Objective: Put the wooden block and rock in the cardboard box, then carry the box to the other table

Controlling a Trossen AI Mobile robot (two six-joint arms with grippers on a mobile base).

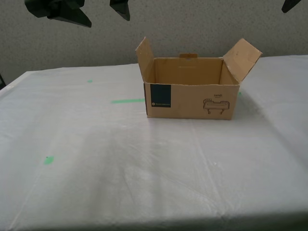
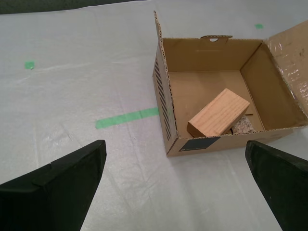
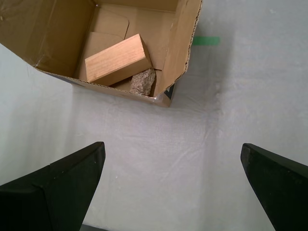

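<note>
The cardboard box (image 1: 190, 100) stands on the wrinkled table (image 1: 96, 159) – wooden block (image 3: 118, 60) and rock (image 3: 143, 82) inside. My first hand (image 3: 173, 185) and my second hand (image 2: 175, 185) are open, empty (both raised), the box ahead of each.

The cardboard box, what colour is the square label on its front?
Dark navy blue, on the brown cardboard box; the label shows best in the exterior view.

The cardboard box (image 1: 191, 100) is seen standing open on the wrinkled greyish-white table (image 1: 144, 168), flaps upright, its navy label and line drawing facing the exterior view. Inside, the pale wooden block (image 2: 219, 113) is tilted, propped on the rough beige-pink rock (image 3: 143, 82) beside the front wall.
</note>
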